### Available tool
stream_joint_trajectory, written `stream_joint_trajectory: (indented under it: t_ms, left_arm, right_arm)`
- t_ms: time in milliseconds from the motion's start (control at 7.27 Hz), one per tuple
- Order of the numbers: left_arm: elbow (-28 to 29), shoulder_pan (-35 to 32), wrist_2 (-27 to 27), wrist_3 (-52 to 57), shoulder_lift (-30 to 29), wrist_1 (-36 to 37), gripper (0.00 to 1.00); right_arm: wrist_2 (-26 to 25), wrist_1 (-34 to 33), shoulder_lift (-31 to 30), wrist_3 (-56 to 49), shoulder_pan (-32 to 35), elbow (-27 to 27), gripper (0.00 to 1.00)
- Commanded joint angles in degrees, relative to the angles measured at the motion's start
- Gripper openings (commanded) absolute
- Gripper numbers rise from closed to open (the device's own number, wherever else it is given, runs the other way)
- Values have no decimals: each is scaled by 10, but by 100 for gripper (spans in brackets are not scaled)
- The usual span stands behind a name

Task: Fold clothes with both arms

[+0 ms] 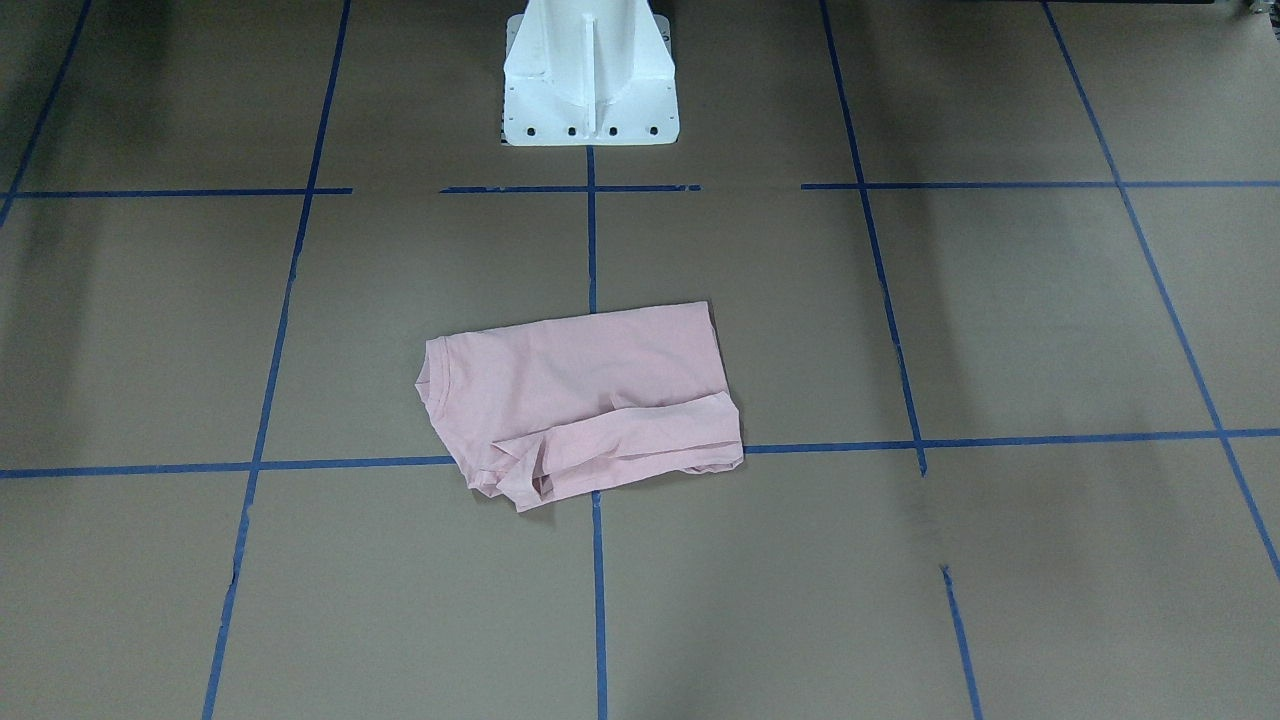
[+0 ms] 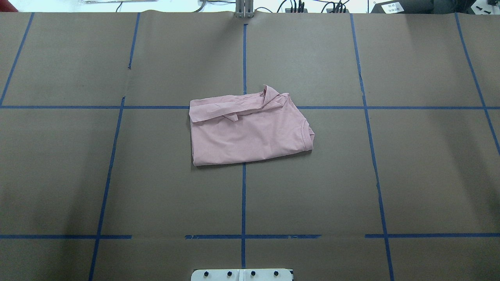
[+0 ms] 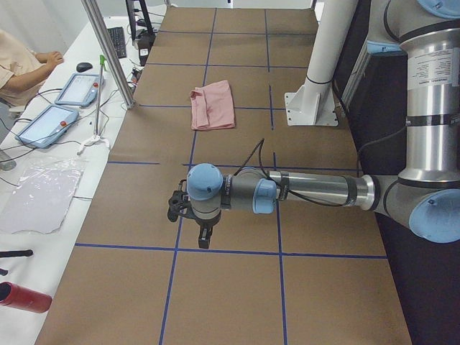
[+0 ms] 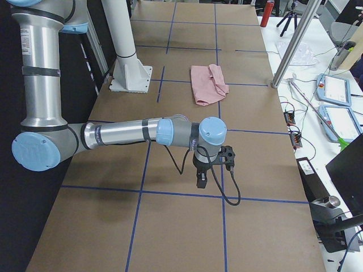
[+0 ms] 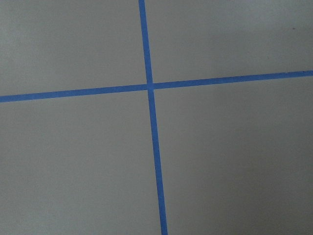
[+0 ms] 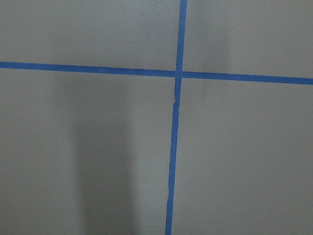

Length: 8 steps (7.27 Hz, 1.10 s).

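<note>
The pale pink T-shirt (image 2: 250, 128) lies folded into a rough rectangle at the table's middle, collar to the overhead view's right, a sleeve folded over its far edge. It also shows in the front view (image 1: 585, 400), the left view (image 3: 213, 105) and the right view (image 4: 207, 84). Its Snoopy drawing is hidden. My left gripper (image 3: 203, 236) hangs over bare table far from the shirt, seen only in the left view. My right gripper (image 4: 201, 179) hangs likewise, seen only in the right view. I cannot tell whether either is open or shut.
The table is brown paper with a blue tape grid (image 2: 243, 195). The white pedestal base (image 1: 590, 75) stands at the robot's side. An operator (image 3: 21, 65), tablets (image 3: 79, 90) and a metal post (image 3: 108, 50) are beyond the far edge.
</note>
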Motion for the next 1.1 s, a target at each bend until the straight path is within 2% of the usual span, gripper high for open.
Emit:
stream_joint_trajectory:
  t_ms: [0, 275, 962]
  left_arm:
    - [9, 0, 1, -3, -8, 34, 100]
    - [34, 0, -1, -4, -12, 27, 100]
    - [28, 0, 9, -43, -15, 20, 100]
  right_arm:
    - [1, 0, -2, 2, 0, 2, 100]
    - [1, 0, -9, 4, 0, 10, 100]
    - [0, 0, -8, 4, 0, 11, 100]
